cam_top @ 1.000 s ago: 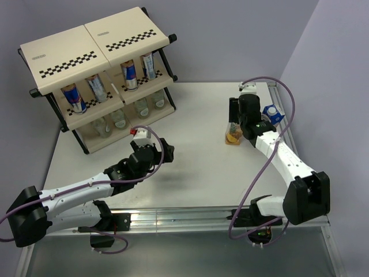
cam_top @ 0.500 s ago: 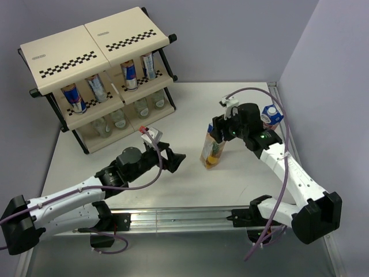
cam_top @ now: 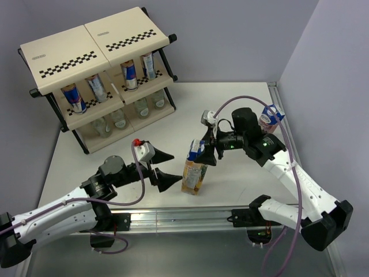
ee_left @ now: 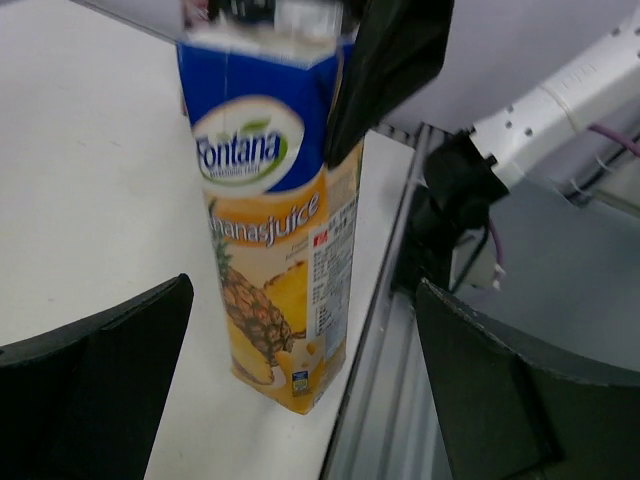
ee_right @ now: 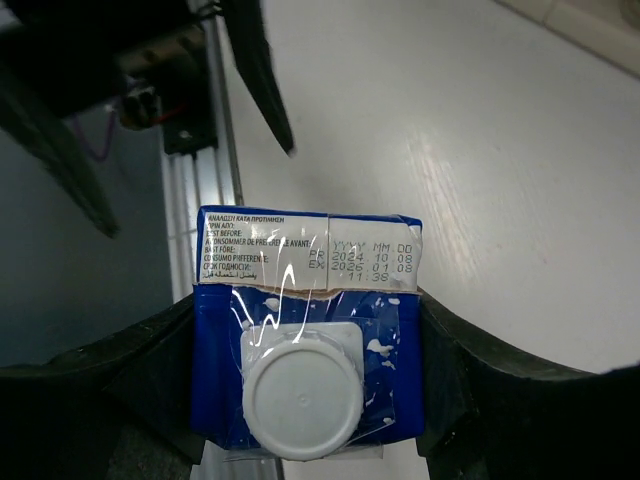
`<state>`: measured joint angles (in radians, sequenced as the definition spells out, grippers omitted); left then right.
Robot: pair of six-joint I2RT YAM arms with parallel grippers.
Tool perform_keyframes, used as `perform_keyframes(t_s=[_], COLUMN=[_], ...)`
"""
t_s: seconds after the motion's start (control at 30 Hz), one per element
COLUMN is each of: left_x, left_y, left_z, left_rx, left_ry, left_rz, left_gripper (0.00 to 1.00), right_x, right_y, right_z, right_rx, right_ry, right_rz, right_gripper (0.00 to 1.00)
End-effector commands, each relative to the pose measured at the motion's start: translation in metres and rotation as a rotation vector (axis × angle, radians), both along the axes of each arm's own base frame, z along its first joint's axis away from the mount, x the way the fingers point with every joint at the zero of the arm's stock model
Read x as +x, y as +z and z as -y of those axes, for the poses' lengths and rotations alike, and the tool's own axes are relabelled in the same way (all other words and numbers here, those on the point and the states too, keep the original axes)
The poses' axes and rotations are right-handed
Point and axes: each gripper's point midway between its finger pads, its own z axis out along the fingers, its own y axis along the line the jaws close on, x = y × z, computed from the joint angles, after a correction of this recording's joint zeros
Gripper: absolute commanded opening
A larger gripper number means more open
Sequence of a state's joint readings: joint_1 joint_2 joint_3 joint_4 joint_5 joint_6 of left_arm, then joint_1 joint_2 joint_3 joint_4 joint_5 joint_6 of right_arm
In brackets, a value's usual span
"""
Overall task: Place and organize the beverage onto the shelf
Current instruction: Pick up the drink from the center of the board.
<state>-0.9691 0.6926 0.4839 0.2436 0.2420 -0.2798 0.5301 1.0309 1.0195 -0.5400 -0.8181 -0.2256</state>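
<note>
Four blue-silver cans (cam_top: 74, 98) on the middle tier and four clear bottles (cam_top: 119, 120) on the lower tier of the shelf (cam_top: 86, 46), at 10 o'clock on the worktop (cam_top: 190, 109). Left gripper (cam_top: 167, 168): jaws wide apart, empty, facing the pineapple carton (cam_top: 194, 173) near 6 o'clock. Left wrist view reads "Fontana", "Ananasjuice". Only the right wrist view shows the white cap (ee_right: 302, 400) and dates 2024.10.08 and 2026.01.08. Right gripper (cam_top: 203, 151): clamped on that carton's top. Second carton (cam_top: 268, 118) at 2 o'clock.

White table (cam_top: 196, 109), metal rail (cam_top: 184, 214) along its near edge, pale lilac walls (cam_top: 230, 40) behind.
</note>
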Motion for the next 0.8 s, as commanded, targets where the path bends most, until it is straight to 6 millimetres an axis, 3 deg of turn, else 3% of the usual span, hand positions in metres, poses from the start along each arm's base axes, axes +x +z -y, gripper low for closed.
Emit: perform_keyframes(t_s=[0.0, 0.37, 0.77], left_x=[-0.029, -0.049, -0.052], left_y=[-0.001, -0.01, -0.008], left_z=[0.013, 0.038, 0.049], left_rx=[-0.014, -0.003, 0.002], left_ry=[-0.187, -0.374, -0.412], left_rz=[-0.011, -0.068, -0.078], left_gripper=[0.99, 1.0, 1.0], right_x=[-0.043, -0.084, -0.083], right_y=[0.133, 0.154, 0.15], right_z=[-0.013, -0.008, -0.011], right_rx=[0.312, 0.364, 0.356], right_ry=[0.245, 0.429, 0.441], right_rz=[0.341, 0.397, 0.368], right_gripper=[0.23, 0.22, 0.21])
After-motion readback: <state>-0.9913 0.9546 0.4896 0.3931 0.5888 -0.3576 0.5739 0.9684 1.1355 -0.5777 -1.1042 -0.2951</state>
